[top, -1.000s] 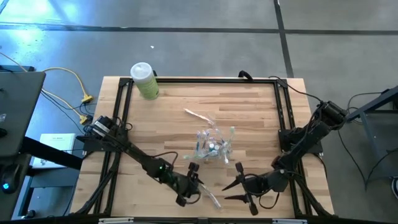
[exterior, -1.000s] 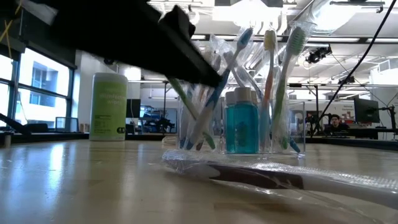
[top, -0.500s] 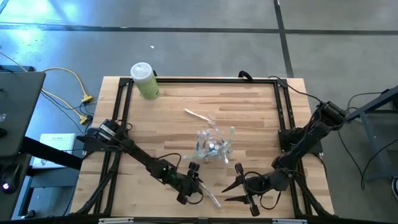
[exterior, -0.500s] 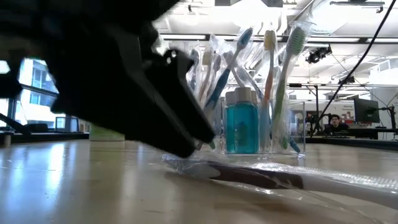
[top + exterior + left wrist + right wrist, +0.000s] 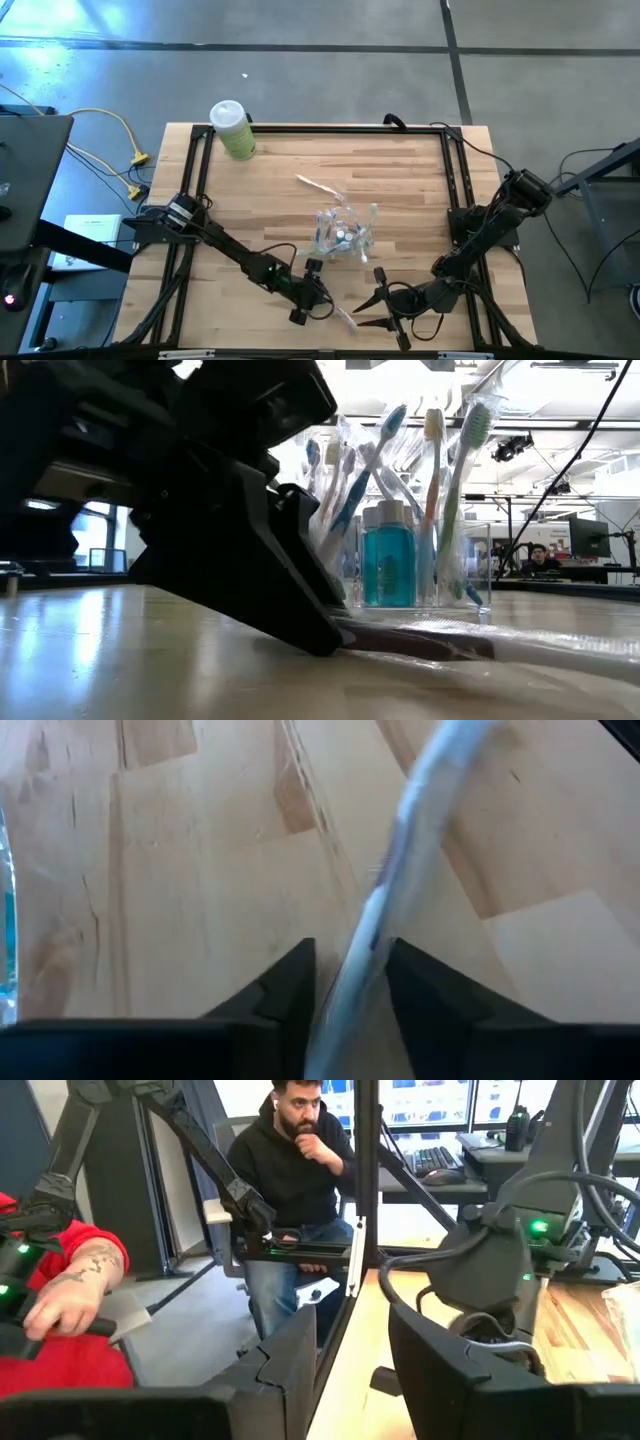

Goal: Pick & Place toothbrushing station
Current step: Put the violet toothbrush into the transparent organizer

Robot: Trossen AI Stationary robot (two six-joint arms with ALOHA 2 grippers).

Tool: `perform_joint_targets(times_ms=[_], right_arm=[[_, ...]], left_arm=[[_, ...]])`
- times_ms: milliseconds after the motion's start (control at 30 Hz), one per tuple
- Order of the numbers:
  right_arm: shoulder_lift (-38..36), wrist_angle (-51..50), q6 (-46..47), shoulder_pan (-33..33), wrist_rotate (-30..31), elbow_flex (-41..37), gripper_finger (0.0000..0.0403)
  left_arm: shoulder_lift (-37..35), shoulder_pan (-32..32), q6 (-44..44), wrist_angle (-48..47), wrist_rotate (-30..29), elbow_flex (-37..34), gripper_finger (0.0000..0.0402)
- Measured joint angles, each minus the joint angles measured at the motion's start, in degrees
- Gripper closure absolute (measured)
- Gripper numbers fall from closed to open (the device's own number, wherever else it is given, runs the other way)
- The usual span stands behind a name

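A toothbrush in a clear wrapper (image 5: 341, 318) lies flat on the wooden table near its front edge. My left gripper (image 5: 318, 301) has come down on one end of it and is closing on it. To the right of it, my right gripper (image 5: 366, 309) hovers open above the table with nothing between its fingers. Farther back stands a clear holder (image 5: 343, 236) with several toothbrushes and a blue bottle (image 5: 388, 565) in it. Another wrapped toothbrush (image 5: 318, 186) lies beyond it. My left gripper (image 5: 350, 975) has the wrapped toothbrush between its two fingers near one end (image 5: 364, 935). The fingers slant down from the table's left and lie on either side of the long wrapper, along it. The toothbrush lies flat on the table (image 5: 470, 645).
A green canister (image 5: 232, 130) stands at the table's far left corner. A black frame (image 5: 320, 128) runs along the table's edges. People sit beyond the table's edge (image 5: 300, 1170).
My left gripper has sunk to the tabletop and a little toward the right, down onto the near wrapped toothbrush. The toothbrush has stayed on the table.
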Motion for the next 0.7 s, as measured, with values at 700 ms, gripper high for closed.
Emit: perform_joint_targets(times_ms=[700], right_arm=[[0.0,12.9,-23.4,6.3,4.0,0.0,0.0283]], left_arm=[[-13.8,-12.7,7.9,12.8,-28.0,-0.2,0.0389]])
